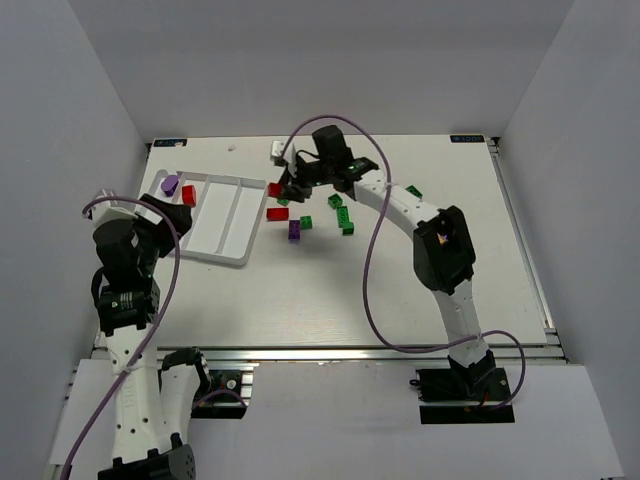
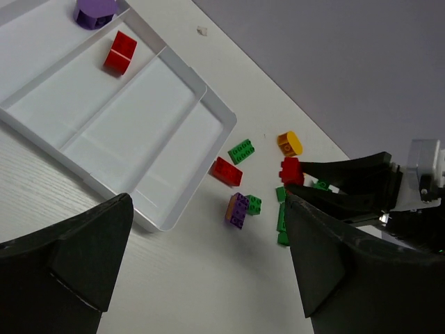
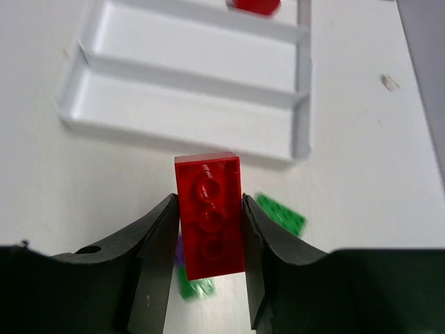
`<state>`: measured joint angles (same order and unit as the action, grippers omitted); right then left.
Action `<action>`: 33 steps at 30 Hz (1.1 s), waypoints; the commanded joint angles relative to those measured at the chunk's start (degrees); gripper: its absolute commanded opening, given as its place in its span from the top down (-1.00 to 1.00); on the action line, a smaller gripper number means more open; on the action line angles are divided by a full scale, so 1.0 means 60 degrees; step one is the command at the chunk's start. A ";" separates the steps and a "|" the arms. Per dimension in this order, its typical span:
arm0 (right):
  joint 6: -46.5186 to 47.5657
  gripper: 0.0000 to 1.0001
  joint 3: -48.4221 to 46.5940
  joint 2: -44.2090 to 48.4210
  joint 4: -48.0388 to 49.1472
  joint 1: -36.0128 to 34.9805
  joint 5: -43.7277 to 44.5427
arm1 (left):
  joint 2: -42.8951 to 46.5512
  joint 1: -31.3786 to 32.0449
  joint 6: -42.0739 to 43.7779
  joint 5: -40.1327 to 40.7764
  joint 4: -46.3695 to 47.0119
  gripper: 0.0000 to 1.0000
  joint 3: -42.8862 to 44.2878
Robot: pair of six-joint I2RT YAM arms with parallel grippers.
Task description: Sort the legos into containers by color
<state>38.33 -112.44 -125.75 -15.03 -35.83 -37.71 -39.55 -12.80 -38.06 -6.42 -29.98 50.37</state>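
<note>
My right gripper (image 3: 208, 229) is shut on a red brick (image 3: 208, 216), pinched by its long sides with the hollow underside facing the camera. In the top view this gripper (image 1: 285, 188) holds the brick (image 1: 275, 189) just right of the white tray (image 1: 225, 255). The tray's compartments (image 2: 208, 90) hold a purple brick (image 2: 95, 10) and a red brick (image 2: 120, 52). Loose legos lie right of the tray: red (image 1: 277, 213), purple (image 1: 294, 229), green (image 1: 335, 201) and an orange-yellow one (image 2: 290, 143). My left gripper (image 2: 208, 209) hangs open at the tray's left end, holding nothing.
A lone green brick (image 1: 413, 191) lies further right. A small white object (image 1: 277, 151) sits near the table's back edge. White walls close in the table on the left, back and right. My right arm (image 1: 440, 245) arches across the table's right half.
</note>
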 commanded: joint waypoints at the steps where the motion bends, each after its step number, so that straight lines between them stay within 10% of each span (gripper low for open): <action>1: -0.3425 1.00 -0.0536 -0.0352 0.2370 -0.0940 0.0382 | 0.0176 -0.0020 0.0352 0.0365 -0.0496 -0.96 0.0759; 13: -0.8816 1.00 -0.2003 -0.2595 0.7739 -0.2244 0.1625 | 0.0235 -0.0020 0.0338 0.0454 -0.1229 -0.96 0.1361; 21: -0.8439 1.00 -0.1167 -0.2991 1.0488 -0.2817 0.2082 | -0.0526 -0.0020 0.0631 0.0307 -0.1376 -0.96 0.1756; 26: -0.7912 1.00 -0.1080 -0.2845 1.0195 -0.2510 0.0036 | -0.1770 -0.0020 0.0719 -0.0671 -0.1508 -0.77 0.2181; 30: -0.7765 1.00 -0.0335 -0.2232 1.0488 -0.2041 -0.2046 | -0.2796 -0.0020 0.0588 -0.1990 -0.1318 -0.18 0.2474; 33: -0.7575 1.00 0.0469 -0.1603 1.0283 -0.1777 -0.2839 | -0.3076 -0.0020 0.0485 -0.2518 -0.0923 -0.21 0.2271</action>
<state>-9.26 -113.65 -142.63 43.46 -49.19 -45.34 -58.17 -12.80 -34.92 -14.87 -37.47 63.37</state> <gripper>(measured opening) 0.437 0.585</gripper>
